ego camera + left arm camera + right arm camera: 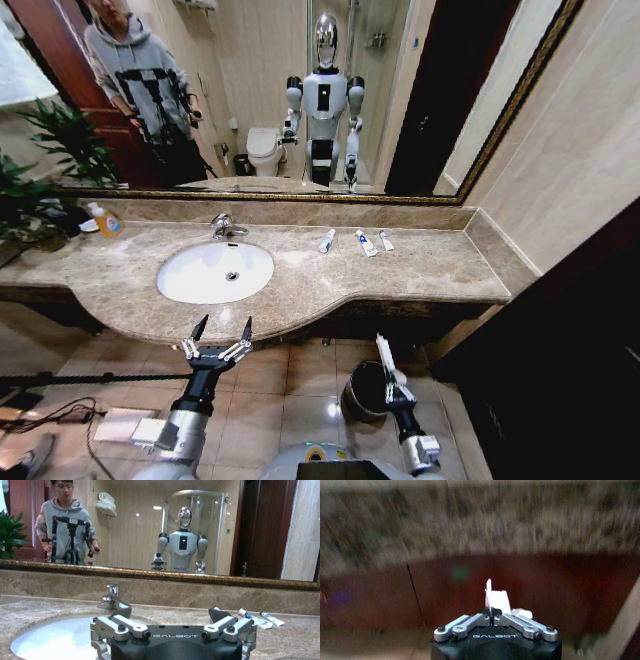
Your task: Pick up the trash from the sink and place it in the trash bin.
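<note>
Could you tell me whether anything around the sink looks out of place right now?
Three small white tubes lie loose on the marble counter beside the sink, not in the trash bin. The right gripper holds another white tube above the bin; the left gripper is open.

Open left tool (170, 612) before sink (30, 639)

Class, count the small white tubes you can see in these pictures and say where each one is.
4. Three white tubes lie on the marble counter beside the sink. The fourth white tube is pinched in the right gripper above the trash bin. Others may be hidden.
</note>
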Robot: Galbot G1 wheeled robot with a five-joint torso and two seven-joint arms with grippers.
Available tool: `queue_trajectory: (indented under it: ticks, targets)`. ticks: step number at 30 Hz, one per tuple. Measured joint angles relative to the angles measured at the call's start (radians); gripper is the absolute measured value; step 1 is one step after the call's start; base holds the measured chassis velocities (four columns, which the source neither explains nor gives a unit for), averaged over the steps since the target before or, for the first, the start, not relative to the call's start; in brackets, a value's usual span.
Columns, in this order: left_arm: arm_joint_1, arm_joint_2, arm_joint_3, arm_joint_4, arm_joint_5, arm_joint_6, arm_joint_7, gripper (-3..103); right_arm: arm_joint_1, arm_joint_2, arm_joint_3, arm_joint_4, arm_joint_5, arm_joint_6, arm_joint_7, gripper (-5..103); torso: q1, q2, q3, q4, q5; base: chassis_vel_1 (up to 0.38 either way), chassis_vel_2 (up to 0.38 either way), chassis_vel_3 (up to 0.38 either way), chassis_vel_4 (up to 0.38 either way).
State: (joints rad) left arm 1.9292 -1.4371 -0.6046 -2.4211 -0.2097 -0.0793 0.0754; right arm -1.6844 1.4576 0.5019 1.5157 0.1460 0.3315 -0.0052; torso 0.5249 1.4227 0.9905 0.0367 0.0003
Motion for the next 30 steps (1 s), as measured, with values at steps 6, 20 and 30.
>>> queue_trajectory:
  ticks: [6, 20, 30]
  targets:
    - [0.000, 0.000, 0.000, 0.000, 0.000, 0.000, 0.000, 100, 0.104, 0.000, -0.016, -0.163, 0.089, -0.096, -0.019, 0, 0.000, 0.000, 0.000, 0.0000, -0.0003, 0.000, 0.000, 0.000, 0.000]
    - [0.000, 0.000, 0.000, 0.000, 0.000, 0.000, 0.000, 100, 0.427, 0.039, -0.006, -0.713, -0.136, -0.035, -0.012, 0, 0.000, 0.000, 0.000, 0.0000, -0.0001, 0.000, 0.000, 0.000, 0.000]
    - [0.000, 0.000, 0.000, 0.000, 0.000, 0.000, 0.000, 100, 0.574, 0.050, -0.005, -0.918, -0.154, -0.026, -0.014, 0, 0.000, 0.000, 0.000, 0.0001, -0.0004, 0.000, 0.000, 0.000, 0.000]
